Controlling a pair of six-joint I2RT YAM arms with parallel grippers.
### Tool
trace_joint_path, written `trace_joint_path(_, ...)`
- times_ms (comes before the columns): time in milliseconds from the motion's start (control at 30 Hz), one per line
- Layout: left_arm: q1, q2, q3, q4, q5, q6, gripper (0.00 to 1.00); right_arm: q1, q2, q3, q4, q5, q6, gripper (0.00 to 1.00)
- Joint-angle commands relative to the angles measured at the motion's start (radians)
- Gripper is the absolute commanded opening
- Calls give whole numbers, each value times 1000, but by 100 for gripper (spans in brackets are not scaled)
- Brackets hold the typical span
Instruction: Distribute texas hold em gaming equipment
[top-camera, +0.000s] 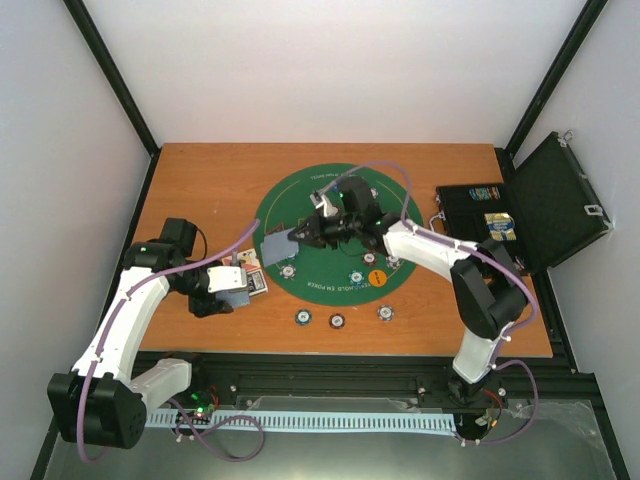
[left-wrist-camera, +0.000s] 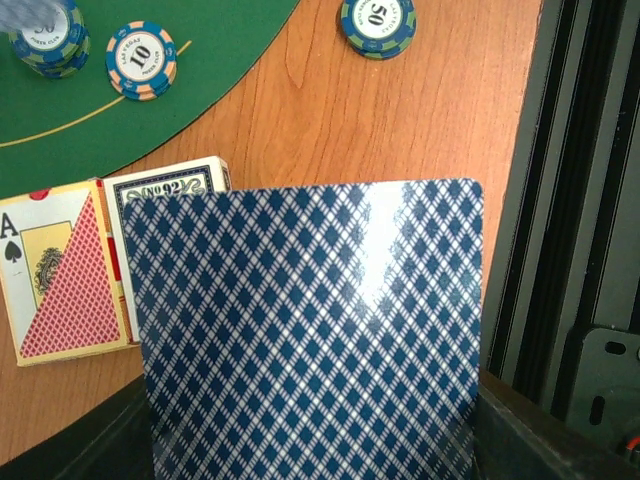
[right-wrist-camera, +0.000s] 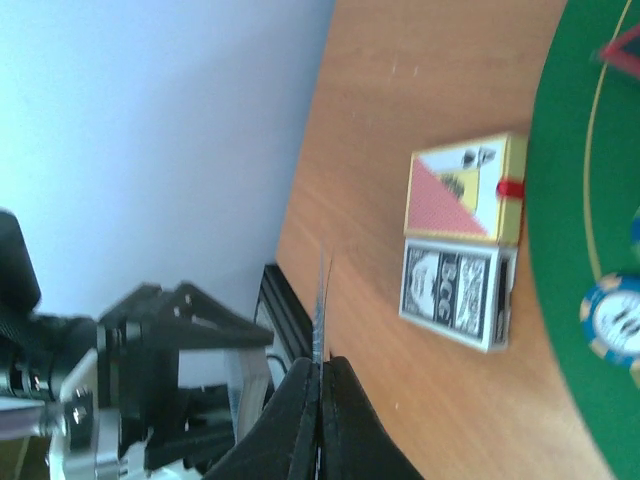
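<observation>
My left gripper (top-camera: 232, 284) is at the mat's left edge, holding a stack of blue-diamond-backed playing cards (left-wrist-camera: 310, 330) that fills the left wrist view and hides its fingers. My right gripper (right-wrist-camera: 320, 372) reaches left over the green mat (top-camera: 300, 205). It is shut on a couple of thin cards (right-wrist-camera: 321, 300), which show edge-on in the right wrist view and as a grey patch (top-camera: 275, 245) from above. Striped poker chips lie on the mat (top-camera: 288, 271) and on the wood in front of it (top-camera: 337, 321). An orange disc (top-camera: 376, 277) sits near the mat's front rim.
Two card boxes (right-wrist-camera: 460, 190) (right-wrist-camera: 455, 295) lie side by side on the wood beside the left gripper. An open black case (top-camera: 545, 200) stands at the table's right edge. Chips marked 10 (left-wrist-camera: 141, 60) and 50 (left-wrist-camera: 377, 22) lie close by.
</observation>
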Motion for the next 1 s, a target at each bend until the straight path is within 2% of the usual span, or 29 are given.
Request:
trace_joint_path(0,-4,-10,36,-20,5,22,1,-74,91,120,-79,-59,-74,3)
trace_joint_path(233,-3,-11,37,-28,-10,25,1,-101,198,235,-103,-93,-72,3)
trace_joint_path(433,-3,-8,40,-22,4,21,1,-70,115,134,-35,-72,-33,3)
trace_joint_path(667,-3,-22,59,-46,12,0,1,29,162,86,50,-44,20,3)
trace_joint_path(967,-3,-61,57,-78,4,-6,1,174,421,327,97,-28,102,3)
